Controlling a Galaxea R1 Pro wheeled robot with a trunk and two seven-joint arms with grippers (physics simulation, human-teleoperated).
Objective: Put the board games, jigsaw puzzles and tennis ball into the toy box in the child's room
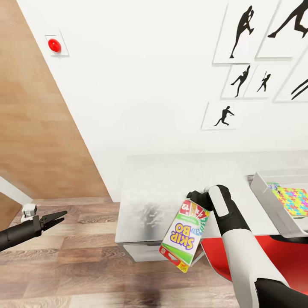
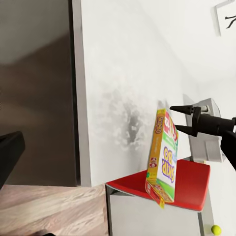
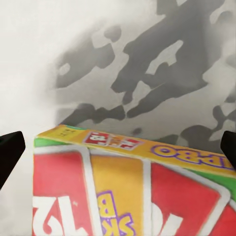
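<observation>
- R gripper (image 1: pixel 197 197) clamped on one short end of the Skip-Bo box (image 1: pixel 184 234); the box hangs down from it, tilted, printed face twd head cam, lettering upside down.
- Box sits over the near edge of the table (image 1: pixel 171 179), lower end below the desk edge, in front of the white drawer unit (image 1: pixel 141 252). Not touching the top as far as head view shows.
- L wrist view: same box (image 2: pixel 162 157) seen at an angle, R gripper (image 2: pixel 183 119) pinching its upper end, fingers either side.
- R wrist view: box (image 3: pixel 128 187) close up betw the two dark fingertips (image 3: pixel 10 152), mottled grey table top (image 3: pixel 147 64) beyond.
- L gripper (image 1: pixel 54 218) out over the wood floor (image 1: pixel 85 265), well apart from the table, jaws parted a little, nothing betw them.
- Toy box (image 1: pixel 273 205) at the table's R end, near wall twd R arm; a jigsaw puzzle (image 1: pixel 293 200) lies flat inside it.
- Red chair seat (image 1: pixel 218 252) under the table edge, beside R forearm.
- Small yellow-green tennis ball (image 2: pixel 215 229) visible in L wrist view; what it rests on unclear.
- White wall behind w/ black silhouette pics (image 1: pixel 239 32) and a red button (image 1: pixel 54 45).
</observation>
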